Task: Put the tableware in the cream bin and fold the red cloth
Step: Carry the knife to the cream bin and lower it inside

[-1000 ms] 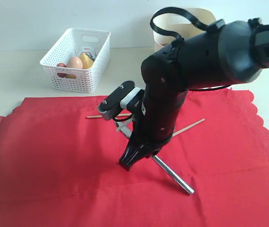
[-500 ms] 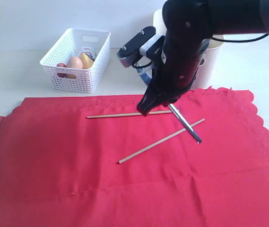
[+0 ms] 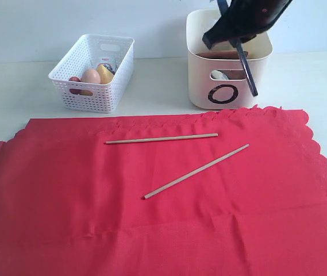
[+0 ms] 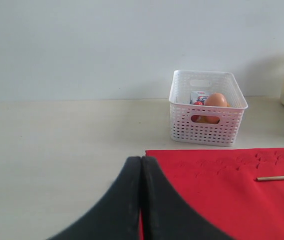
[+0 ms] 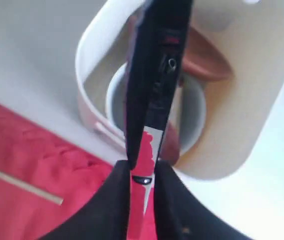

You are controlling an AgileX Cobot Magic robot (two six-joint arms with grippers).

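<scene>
In cream bin [image 3: 200,86]: brown plate [image 3: 220,55].
Right hand [image 5: 142,172]: grasping metal knife [image 3: 247,72] above cream bin.
Left hand [image 4: 142,170]: clenched, empty.
Outstanding: chopsticks [image 3: 161,138]; red cloth [image 3: 65,190] unfolded.

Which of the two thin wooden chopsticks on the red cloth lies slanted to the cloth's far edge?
The thin wooden chopstick nearer the front of the red cloth; it runs diagonally. The other chopstick lies almost parallel to the scalloped far edge.
</scene>
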